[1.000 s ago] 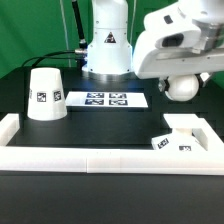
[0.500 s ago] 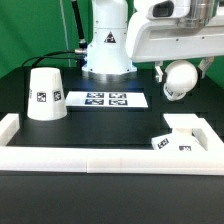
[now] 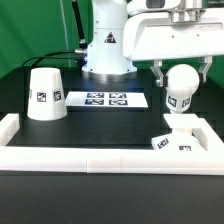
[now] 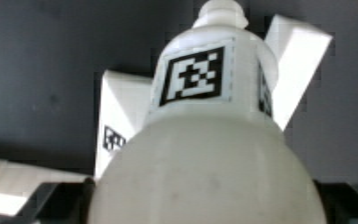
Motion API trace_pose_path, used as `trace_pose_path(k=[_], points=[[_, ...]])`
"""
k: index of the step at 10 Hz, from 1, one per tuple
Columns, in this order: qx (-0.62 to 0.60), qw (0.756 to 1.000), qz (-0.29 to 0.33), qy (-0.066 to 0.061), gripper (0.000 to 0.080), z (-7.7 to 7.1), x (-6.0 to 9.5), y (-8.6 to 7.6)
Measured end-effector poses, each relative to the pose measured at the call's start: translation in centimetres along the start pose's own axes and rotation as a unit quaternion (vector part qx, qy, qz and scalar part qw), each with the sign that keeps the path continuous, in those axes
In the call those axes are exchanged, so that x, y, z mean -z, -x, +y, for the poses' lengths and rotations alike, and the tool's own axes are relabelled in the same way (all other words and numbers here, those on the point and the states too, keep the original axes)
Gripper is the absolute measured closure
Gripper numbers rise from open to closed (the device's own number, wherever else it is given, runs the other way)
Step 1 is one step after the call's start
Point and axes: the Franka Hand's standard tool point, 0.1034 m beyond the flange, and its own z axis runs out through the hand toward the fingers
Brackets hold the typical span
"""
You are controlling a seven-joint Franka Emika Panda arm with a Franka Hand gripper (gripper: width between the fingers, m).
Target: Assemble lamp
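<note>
Black table (image 3: 118, 126), bulb (image 3: 181, 86) between fingers (image 3: 161, 74) (stem down)

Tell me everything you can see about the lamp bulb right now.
The bulb is white, smooth-looking plastic: a round head narrowing to a slimmer neck with a small tip. A black-and-white square tag sits on the neck. It hangs head up, roughly upright, the end effector shut on its round head, a finger on each side. It is just behind the flat square base at the exterior view's right; the tip looks just clear of it, but contact cannot be ruled out.
</note>
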Motion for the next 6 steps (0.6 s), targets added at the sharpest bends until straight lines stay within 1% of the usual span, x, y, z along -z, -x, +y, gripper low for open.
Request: trace_pose_path(k=[1,3,4,6], points=[[0.012,1.0,0.016,0.003,0.022,0.2,0.5,-0.3],[0.036,0.999,0.02,0.005,0.022,0.5,0.5,-0.3],[0.049,0.999,0.019,0.005,0.022,0.8,0.8,-0.7],[0.054,0.998,0.024,0.006,0.022,1.0,2.4,-2.4]])
